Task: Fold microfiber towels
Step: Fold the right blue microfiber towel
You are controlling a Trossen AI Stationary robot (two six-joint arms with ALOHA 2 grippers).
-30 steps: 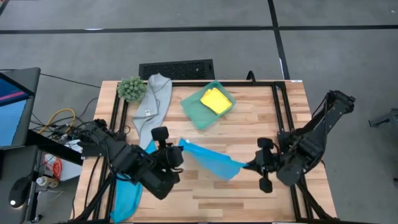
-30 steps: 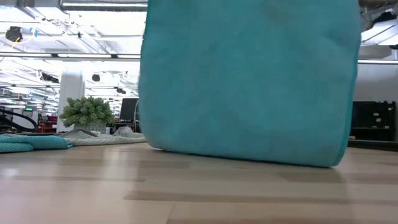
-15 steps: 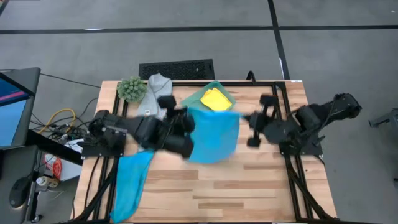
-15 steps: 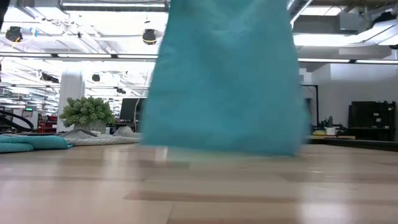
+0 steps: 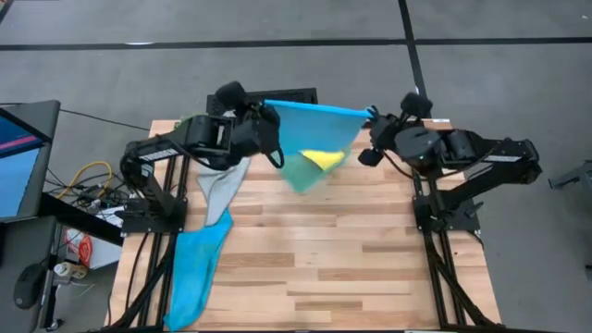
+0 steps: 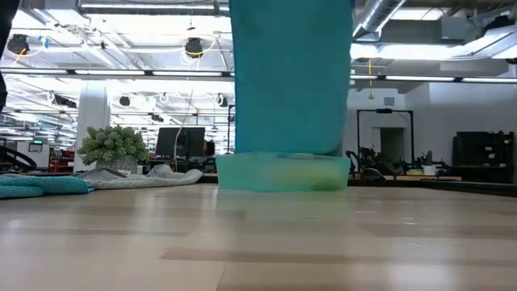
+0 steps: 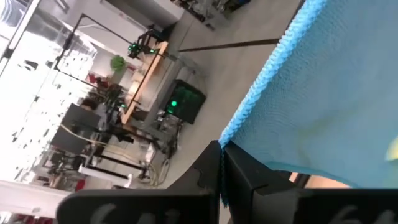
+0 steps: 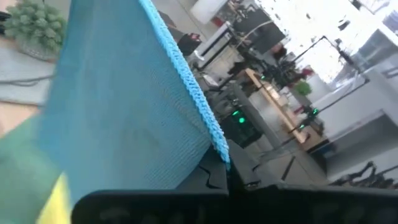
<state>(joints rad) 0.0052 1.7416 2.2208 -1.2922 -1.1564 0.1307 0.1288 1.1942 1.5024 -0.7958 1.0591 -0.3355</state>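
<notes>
Towel (image 5: 314, 125) stretched between my 2 grippers, seen from above: my left gripper (image 5: 264, 109) and right gripper (image 5: 372, 116) each pinch a top corner, hanging it above the tray (image 5: 301, 176) at the table's far edge. To fold well, I should keep the top edge taut and level while lowering. The low view adds the bottom edge, hanging just above the tray (image 6: 283, 173). Each wrist view shows fingers clamped on the hem (image 7: 261, 93), (image 8: 186, 74).

One camera looks straight down on the pale wooden desk (image 5: 305, 250); another sits level at desk height; both share the hanging sky-blue microfiber towel (image 6: 291, 77).
</notes>
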